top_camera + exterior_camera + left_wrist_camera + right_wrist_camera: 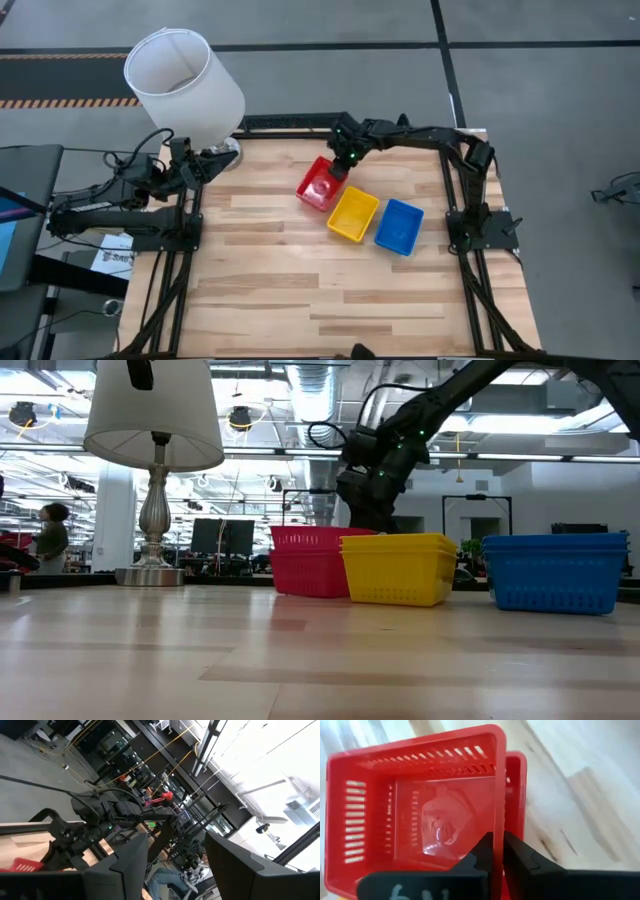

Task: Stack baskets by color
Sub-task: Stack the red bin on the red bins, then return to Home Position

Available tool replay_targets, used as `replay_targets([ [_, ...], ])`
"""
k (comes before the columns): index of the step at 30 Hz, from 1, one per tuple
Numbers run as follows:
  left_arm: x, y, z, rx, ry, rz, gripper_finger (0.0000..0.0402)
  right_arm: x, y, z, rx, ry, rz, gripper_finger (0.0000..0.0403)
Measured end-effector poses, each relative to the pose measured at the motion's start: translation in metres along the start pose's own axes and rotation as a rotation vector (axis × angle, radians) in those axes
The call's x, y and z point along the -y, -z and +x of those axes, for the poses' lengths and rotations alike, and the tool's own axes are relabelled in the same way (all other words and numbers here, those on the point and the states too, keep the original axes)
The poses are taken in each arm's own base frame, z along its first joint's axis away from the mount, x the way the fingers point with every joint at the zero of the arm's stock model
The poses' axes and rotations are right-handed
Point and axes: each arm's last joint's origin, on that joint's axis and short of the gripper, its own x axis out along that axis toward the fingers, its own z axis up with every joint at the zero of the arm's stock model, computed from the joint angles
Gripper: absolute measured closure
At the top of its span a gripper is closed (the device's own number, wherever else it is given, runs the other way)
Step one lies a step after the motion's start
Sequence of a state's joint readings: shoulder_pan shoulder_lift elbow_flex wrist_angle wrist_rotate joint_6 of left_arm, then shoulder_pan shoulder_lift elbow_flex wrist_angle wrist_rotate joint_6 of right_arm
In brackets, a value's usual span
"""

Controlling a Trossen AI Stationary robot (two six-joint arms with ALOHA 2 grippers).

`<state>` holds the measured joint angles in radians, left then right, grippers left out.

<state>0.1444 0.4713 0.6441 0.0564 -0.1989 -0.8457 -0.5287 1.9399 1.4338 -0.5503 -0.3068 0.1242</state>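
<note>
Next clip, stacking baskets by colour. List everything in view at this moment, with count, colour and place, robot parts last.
red baskets: one nested stack, red, left end of the row, top one sitting askew
yellow baskets: one stack, yellow, middle
blue baskets: one stack, blue, right end
lamp: one, white shade, table's far left corner
table: one, light wood
people: at least two, in the room beyond
right hand: over the red stack's rim
left hand: open, parked by the lamp

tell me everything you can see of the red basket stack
The red basket stack is shiny slotted plastic, rectangular, with open tops. It stands upright on the wooden table, left of the yellow baskets. The top basket sits slightly askew, not fully nested. The right gripper straddles its rim wall, fingers slightly parted.
</note>
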Motion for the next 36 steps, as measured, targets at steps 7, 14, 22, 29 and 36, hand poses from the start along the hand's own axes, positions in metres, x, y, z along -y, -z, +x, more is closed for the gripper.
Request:
replay_targets([
  [7,-0.002,0.002,0.000,-0.022,-0.014,-0.008,0.0216,-0.029,0.006,0.017,-0.026,0.008,-0.061,0.0343],
  [14,-0.002,0.002,0.000,-0.022,-0.013,-0.010,0.0216,-0.049,0.009,0.020,-0.038,-0.014,-0.091,0.0304],
  [22,-0.002,0.002,0.000,-0.022,-0.013,-0.022,0.0216,-0.061,-0.002,0.008,-0.009,-0.028,-0.080,0.0197],
  [29,-0.003,0.003,0.000,-0.034,-0.024,-0.031,0.0216,-0.067,-0.012,-0.005,-0.013,-0.027,-0.080,0.0167],
  [36,-0.004,0.003,0.000,-0.037,-0.035,-0.037,0.0216,-0.078,-0.031,-0.084,0.098,-0.032,-0.132,0.0169],
])
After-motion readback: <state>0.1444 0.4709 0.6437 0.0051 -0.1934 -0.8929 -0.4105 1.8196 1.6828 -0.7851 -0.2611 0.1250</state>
